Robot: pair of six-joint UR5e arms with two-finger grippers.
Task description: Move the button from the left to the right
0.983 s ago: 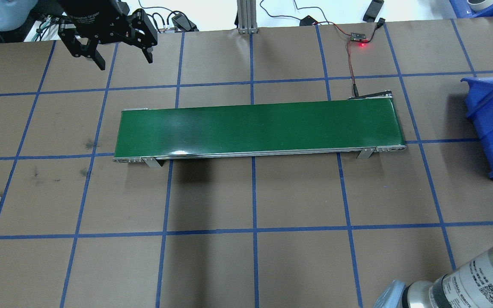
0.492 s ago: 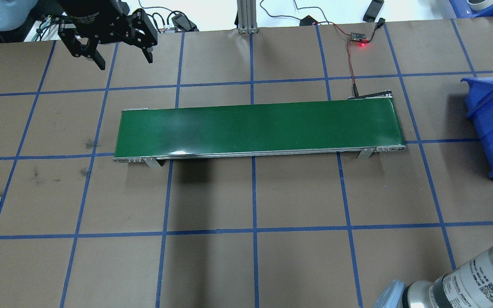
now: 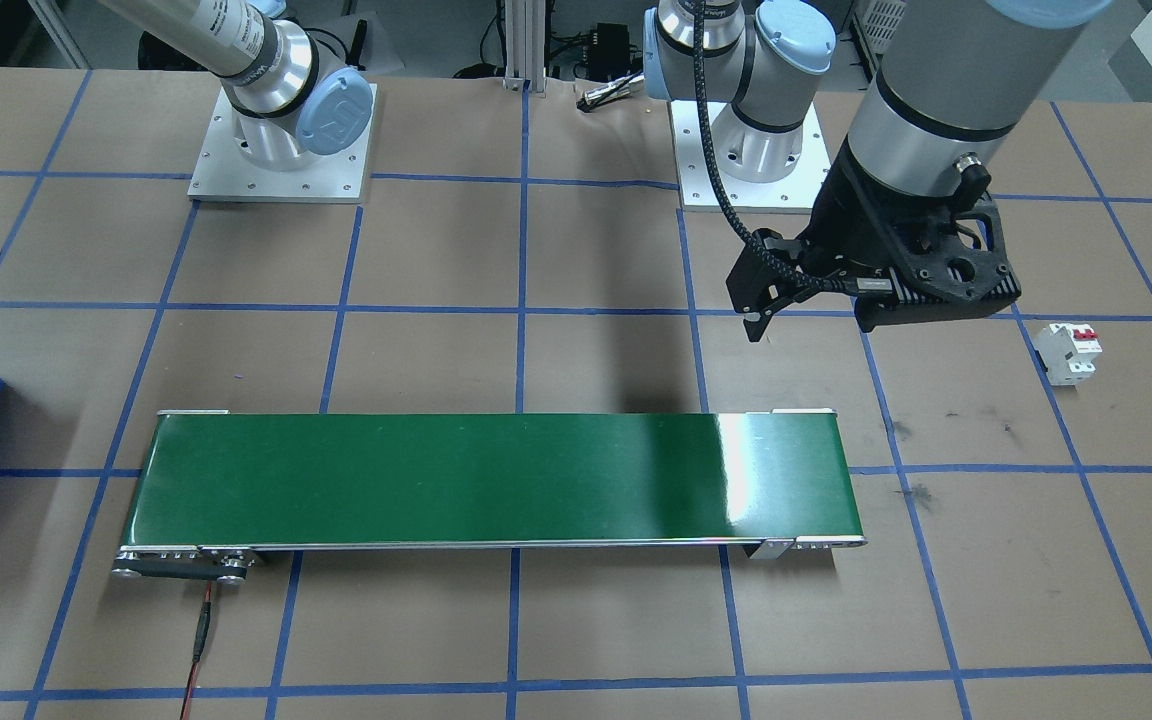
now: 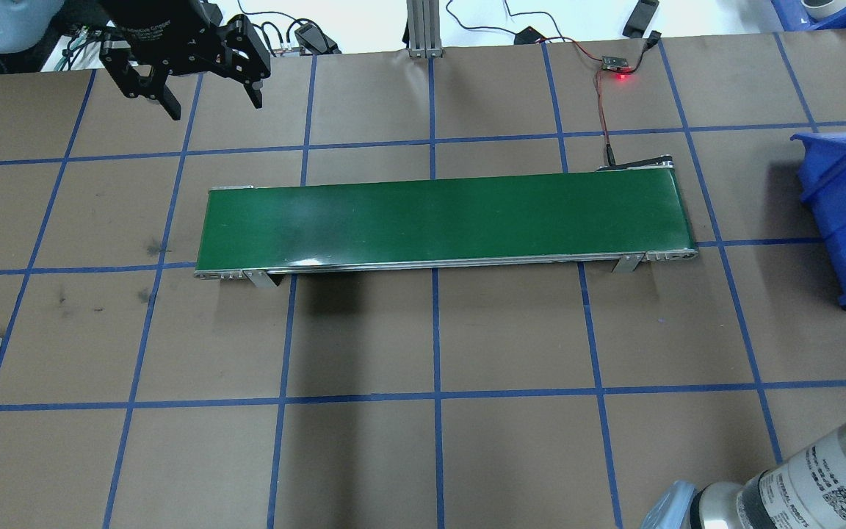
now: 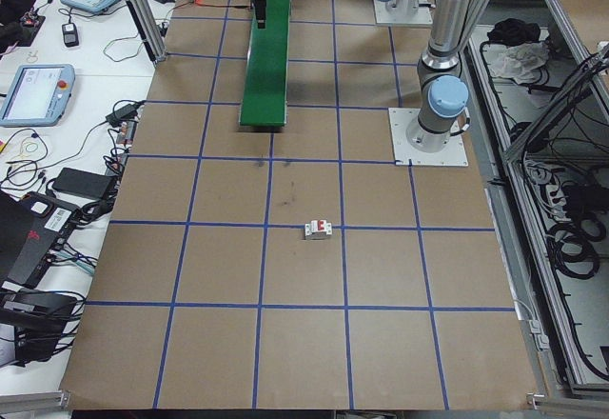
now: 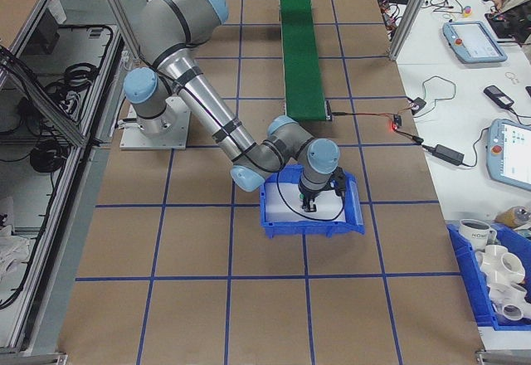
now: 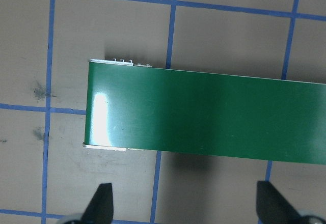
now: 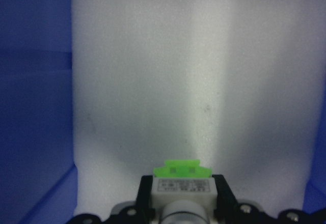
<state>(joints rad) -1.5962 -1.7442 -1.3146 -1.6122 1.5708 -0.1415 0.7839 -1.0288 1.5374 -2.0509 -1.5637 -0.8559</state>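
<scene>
Right end effector opening to release the button, green cap pointing ahead and grey base between the dark fingers, down inside the blue bin over its white foam liner. Nothing else visible in the bin. Right arm stretched from its base across the brown worktop, elbow high, wrist bent straight down into the bin just past the motor end of the green conveyor belt.

Left end effector spread wide and empty, fingers apart and pointing down, hanging high above the worktop off the opposite end of the belt. Left arm steeply upright over it. Belt surface bare. White circuit breaker with red switches standing alone on the worktop, well apart from belt and bin.
</scene>
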